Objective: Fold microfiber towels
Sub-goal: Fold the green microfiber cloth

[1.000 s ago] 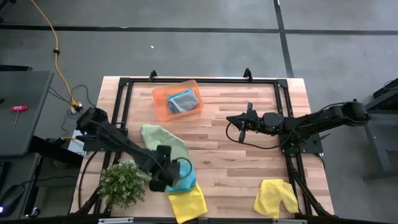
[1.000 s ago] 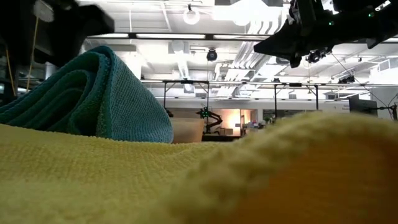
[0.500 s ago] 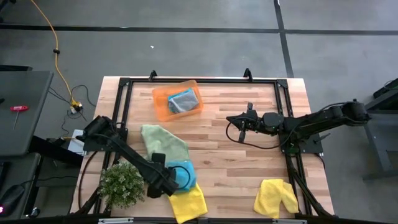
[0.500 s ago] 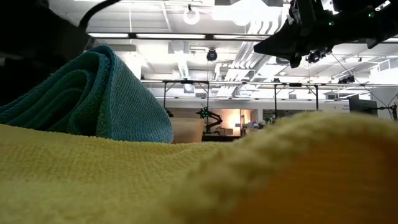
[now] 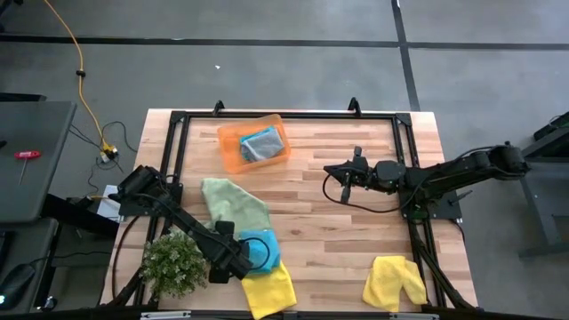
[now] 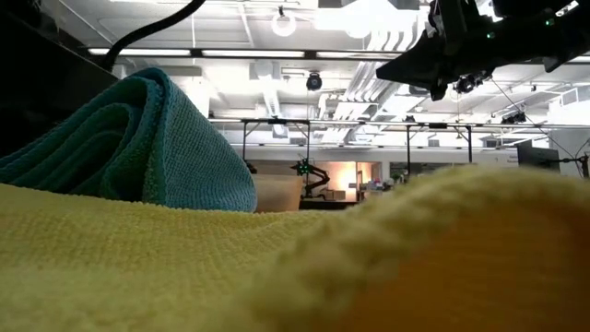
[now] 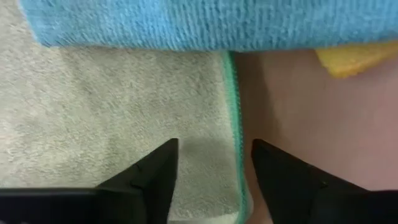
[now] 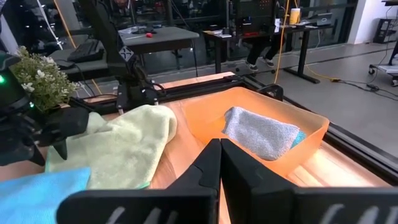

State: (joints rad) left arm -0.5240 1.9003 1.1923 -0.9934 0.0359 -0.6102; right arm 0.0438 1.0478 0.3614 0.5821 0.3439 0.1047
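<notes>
Microfiber towels (image 5: pixel 236 204) on wood table (image 5: pixel 338 240) | L gripper (image 7: pixel 211 168) spread over green towel edge | R gripper (image 5: pixel 331 171) clenched

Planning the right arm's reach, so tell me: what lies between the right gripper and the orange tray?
Only bare wooden table, seen in the high view, separates the right gripper from the orange tray.

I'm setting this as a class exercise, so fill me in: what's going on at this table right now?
A two-armed robot is folding small cloths. The left pincer is low at the near left of the table, open astride the edge of the light green towel, just short of the teal-blue towel that lies partly on a yellow towel. The right pincer waits shut above mid-table, holding nothing. A grey towel sits in the orange tray; another yellow towel lies near right.
</notes>
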